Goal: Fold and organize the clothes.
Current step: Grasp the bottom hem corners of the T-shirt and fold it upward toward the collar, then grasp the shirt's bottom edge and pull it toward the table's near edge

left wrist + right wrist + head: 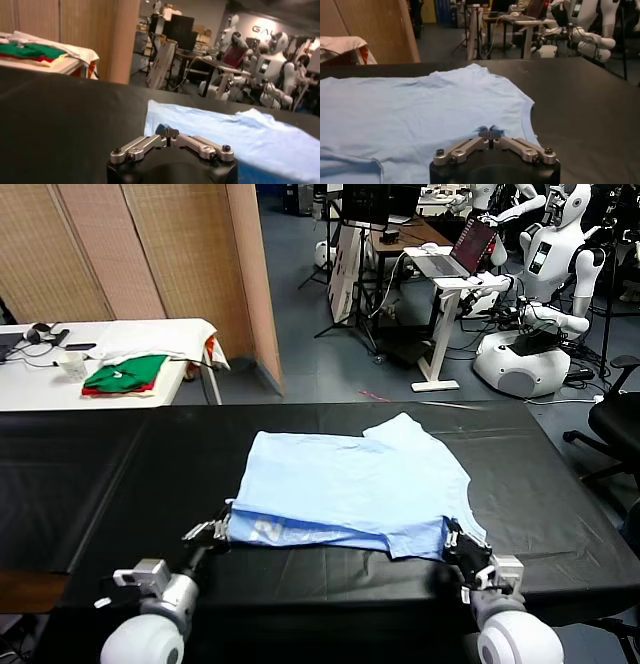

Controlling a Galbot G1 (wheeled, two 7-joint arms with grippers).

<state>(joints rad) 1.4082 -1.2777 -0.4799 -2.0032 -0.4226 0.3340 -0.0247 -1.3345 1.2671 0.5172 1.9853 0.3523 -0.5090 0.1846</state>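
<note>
The pale sky-blue T-shirt (355,484) lies on the black table (110,484) with its near edge held up, one layer folded over another. White lettering (268,531) shows on the lower layer along the near edge. My left gripper (212,531) is shut and raised at the shirt's near left corner, its tips pinching the cloth (210,125). The right gripper (460,546), also shut, sits at the near right corner by the sleeve, tips pinching the fabric (420,105). There is cloth pinched in each one.
A white table (150,334) at the back left carries folded green and red garments (125,374). A wooden screen (150,244) stands behind it. Desks, a laptop (470,244) and white robots (545,274) fill the back right. An office chair (615,419) stands at the right.
</note>
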